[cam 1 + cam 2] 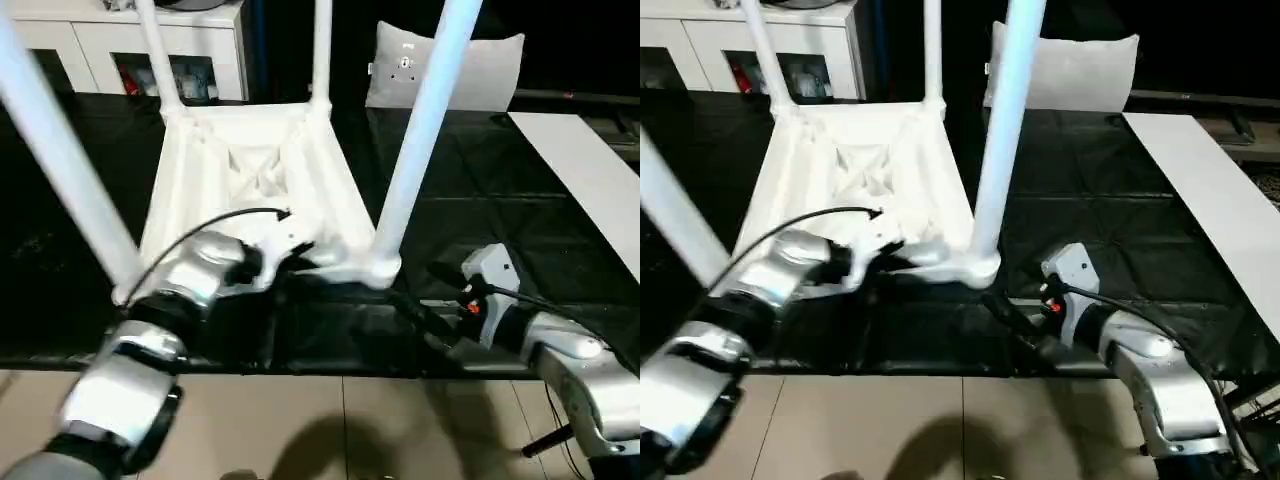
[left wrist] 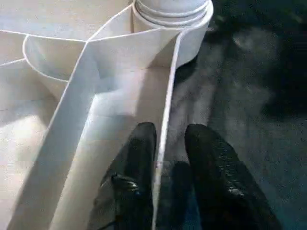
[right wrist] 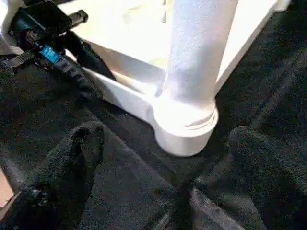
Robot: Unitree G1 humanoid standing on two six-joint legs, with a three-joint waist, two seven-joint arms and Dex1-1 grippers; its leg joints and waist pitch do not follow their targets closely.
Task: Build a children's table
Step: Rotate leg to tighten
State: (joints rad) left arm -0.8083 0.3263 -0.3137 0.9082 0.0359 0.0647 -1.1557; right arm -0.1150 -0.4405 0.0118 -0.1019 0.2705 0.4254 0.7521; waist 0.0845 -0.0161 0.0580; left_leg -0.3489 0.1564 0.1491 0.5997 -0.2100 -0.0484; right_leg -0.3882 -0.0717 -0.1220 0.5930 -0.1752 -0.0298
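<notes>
The children's table [image 1: 250, 170] lies upside down on the black mat, ribbed underside up. Its white legs stand up from the corner sockets: a near right leg [image 1: 420, 130], a near left leg [image 1: 60, 150] and two far ones [image 1: 322, 50]. My left gripper [image 2: 170, 132] is at the near edge beside the near right socket. Its black fingers [image 2: 144, 143] are still a little open, one on either side of the thin rim wall. My right gripper [image 3: 168, 136] sits low on the mat, open wide, one finger on each side of the near right socket [image 3: 184, 129], touching neither side.
A white cabinet with glass doors [image 1: 100, 40] stands at the back left. A grey cushion [image 1: 470, 70] is behind the table. At the right a flat white board [image 1: 590, 170] lies on the black mat [image 1: 480, 210]. Tan floor [image 1: 300, 420] begins at the mat's near edge.
</notes>
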